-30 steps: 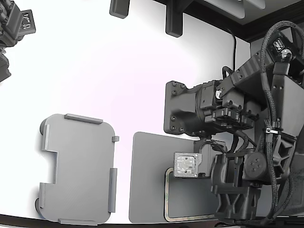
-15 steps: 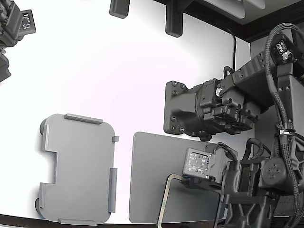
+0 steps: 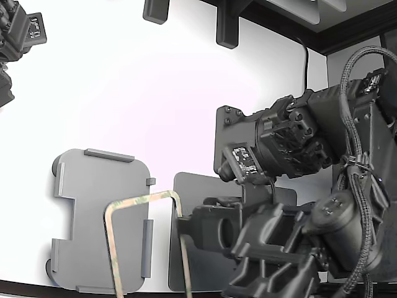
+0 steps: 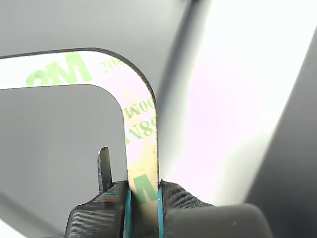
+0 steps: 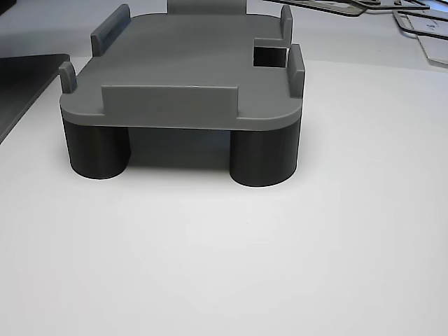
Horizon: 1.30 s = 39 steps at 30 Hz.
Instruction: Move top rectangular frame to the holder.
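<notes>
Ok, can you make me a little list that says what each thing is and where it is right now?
frame: thin tan outline with green print, lifted and carried, overlapping the tray's right side in the exterior view
end effector: shut on one side strip of the frame
holder tray: light grey, raised edge tabs, round dark feet, nothing resting inside it in the other view
dark grey pad: flat on the table, right of the tray in the exterior view, partly hidden by the arm
table: white
step left: frame not yet set into the tray

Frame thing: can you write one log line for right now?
gripper: shut on frame | frame: lifted, partly over holder | holder: nothing on it yet | pad: behind arm
</notes>
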{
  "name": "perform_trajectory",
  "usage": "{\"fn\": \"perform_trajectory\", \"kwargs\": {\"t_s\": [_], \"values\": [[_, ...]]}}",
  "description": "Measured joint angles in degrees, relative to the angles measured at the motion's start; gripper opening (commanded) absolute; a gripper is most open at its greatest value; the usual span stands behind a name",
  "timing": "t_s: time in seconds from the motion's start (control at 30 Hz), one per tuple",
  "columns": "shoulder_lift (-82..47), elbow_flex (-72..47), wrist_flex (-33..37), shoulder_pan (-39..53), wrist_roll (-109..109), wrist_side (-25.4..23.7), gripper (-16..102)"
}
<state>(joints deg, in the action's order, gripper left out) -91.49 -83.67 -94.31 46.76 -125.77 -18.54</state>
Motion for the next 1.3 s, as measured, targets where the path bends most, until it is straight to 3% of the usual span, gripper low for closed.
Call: {"fn": "perform_trajectory", "kwargs": {"t_s": [0.4,0.63,1.3], "values": [[9.5,8.0,0.0,-9.7,-4.1,1.5,-11],[10.8,9.1,0.0,-13.4,-0.6,5.5,-11],[12.6,7.5,0.2,-14.2,-1.4,7.3,-11]]}}
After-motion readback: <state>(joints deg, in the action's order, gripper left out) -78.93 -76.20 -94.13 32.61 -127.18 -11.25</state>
